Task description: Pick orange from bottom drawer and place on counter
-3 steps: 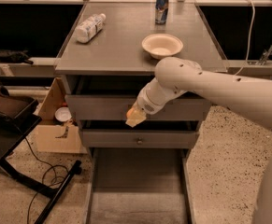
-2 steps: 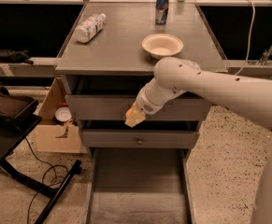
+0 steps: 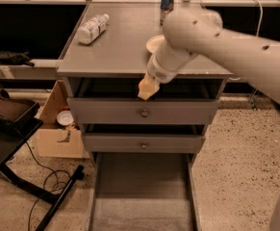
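Camera view, hand apparently at counter edge

end effector at counter front, bottom drawer below

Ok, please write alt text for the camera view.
The robot's gripper hangs just below the front edge of the counter, above the pulled-out bottom drawer. A bottle, a can and a bowl are on the counter.
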### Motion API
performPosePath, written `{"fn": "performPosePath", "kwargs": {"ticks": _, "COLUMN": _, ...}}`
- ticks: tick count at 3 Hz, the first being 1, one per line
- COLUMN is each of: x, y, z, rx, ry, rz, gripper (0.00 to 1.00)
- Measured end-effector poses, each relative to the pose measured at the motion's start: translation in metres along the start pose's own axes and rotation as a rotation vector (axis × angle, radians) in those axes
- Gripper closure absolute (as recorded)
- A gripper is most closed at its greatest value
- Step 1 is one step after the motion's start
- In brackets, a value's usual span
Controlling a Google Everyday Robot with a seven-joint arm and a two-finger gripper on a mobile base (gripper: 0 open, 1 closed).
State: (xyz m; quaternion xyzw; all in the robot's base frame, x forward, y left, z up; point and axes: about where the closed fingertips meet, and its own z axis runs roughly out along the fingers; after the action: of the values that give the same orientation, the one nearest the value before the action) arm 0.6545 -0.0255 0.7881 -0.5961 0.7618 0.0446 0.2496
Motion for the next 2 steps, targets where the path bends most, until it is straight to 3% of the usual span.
{"fn": "performPosePath", "kwargs": {"ticks": 1, "x": -0.015, "y": -0.047, "z": -0.054, "rx": 0.083, "ry": 0.012, "rz": 0.002, "gripper": 1.00}}
{"fn": "performPosePath", "kwargs": {"ticks": 2, "x": -0.035, "y": -0.101, "z": -0.091, "rx": 0.182, "ry": -0.031, "rz": 0.017, "gripper": 1.00}}
